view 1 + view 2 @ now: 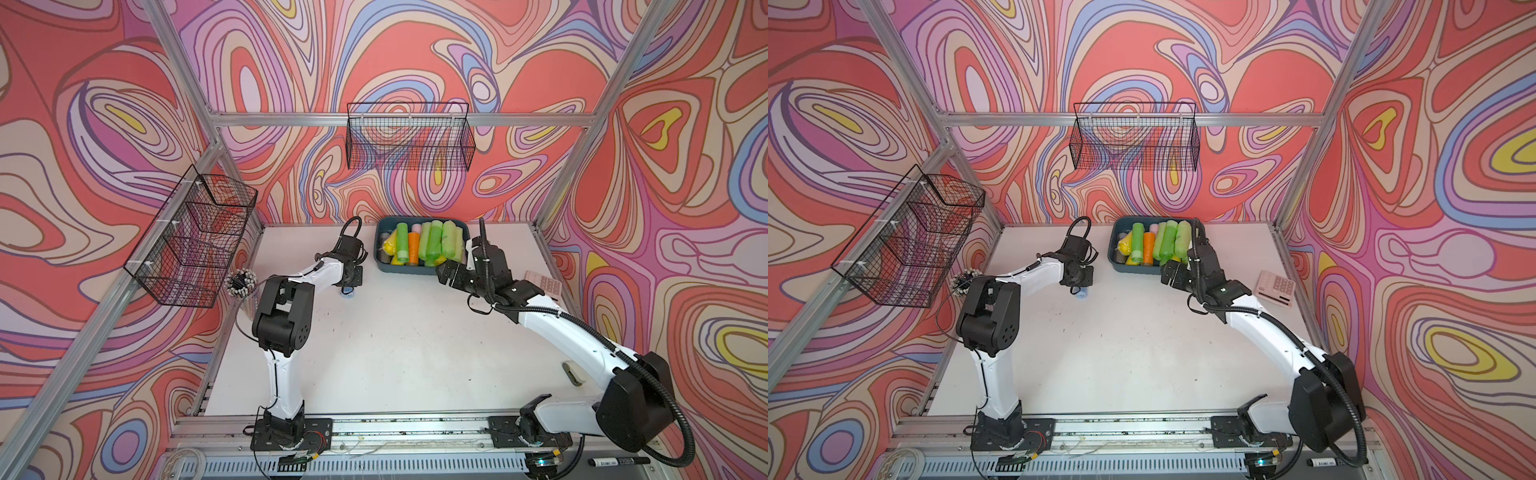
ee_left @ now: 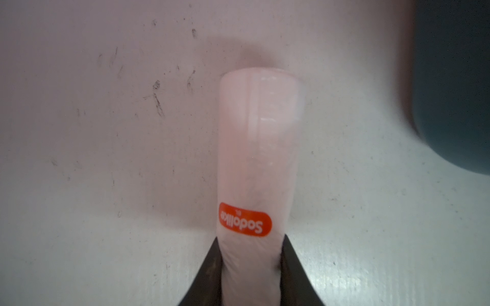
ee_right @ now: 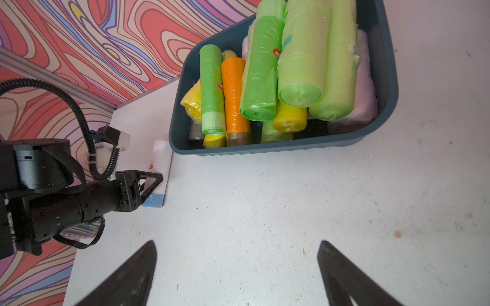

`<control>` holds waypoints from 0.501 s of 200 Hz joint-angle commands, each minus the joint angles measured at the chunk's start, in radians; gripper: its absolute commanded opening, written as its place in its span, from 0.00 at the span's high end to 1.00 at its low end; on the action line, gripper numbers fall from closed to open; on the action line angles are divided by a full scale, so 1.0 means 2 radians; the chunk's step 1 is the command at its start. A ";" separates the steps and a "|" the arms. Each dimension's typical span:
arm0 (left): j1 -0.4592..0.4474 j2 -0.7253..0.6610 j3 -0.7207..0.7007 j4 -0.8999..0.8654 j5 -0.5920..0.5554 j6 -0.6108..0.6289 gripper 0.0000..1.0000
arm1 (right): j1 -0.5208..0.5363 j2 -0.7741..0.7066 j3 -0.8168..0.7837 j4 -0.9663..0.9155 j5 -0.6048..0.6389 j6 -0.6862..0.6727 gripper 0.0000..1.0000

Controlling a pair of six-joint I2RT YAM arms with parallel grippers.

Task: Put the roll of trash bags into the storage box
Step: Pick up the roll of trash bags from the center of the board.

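A pale pink roll of trash bags (image 2: 258,159) with an orange label lies on the white table, and my left gripper (image 2: 250,241) is shut on its near end, the jaws pinching it in. In both top views the left gripper (image 1: 351,286) (image 1: 1081,286) hides most of the roll; only its bluish end (image 1: 348,294) shows. The storage box (image 1: 409,272) (image 3: 265,151), a dark teal tub, holds several green, yellow, orange and pink rolls and stands just to the right of the held roll (image 3: 160,169). My right gripper (image 3: 237,246) (image 1: 446,270) is open and empty at the box's front right corner.
Black wire baskets hang on the back wall (image 1: 409,137) and the left frame (image 1: 195,237). A cup of pens (image 1: 240,282) stands at the table's left edge. A pink calculator (image 1: 544,284) lies by the right edge, and a black marker (image 1: 619,461) lies on the front rail.
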 commanded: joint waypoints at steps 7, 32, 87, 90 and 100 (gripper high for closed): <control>0.000 -0.029 -0.014 -0.001 0.006 0.005 0.78 | -0.002 -0.008 0.006 -0.005 -0.004 0.005 0.03; 0.000 -0.052 -0.025 0.005 0.012 -0.004 0.79 | -0.003 -0.006 0.006 -0.003 -0.010 0.006 0.03; -0.003 -0.107 -0.043 0.022 0.040 -0.023 0.80 | -0.003 -0.001 0.006 0.003 -0.026 0.009 0.03; -0.004 -0.109 -0.042 0.022 0.041 -0.023 0.80 | -0.002 -0.001 0.006 0.004 -0.026 0.010 0.03; -0.006 -0.115 -0.041 0.023 0.043 -0.024 0.80 | -0.002 -0.002 0.007 0.005 -0.027 0.009 0.03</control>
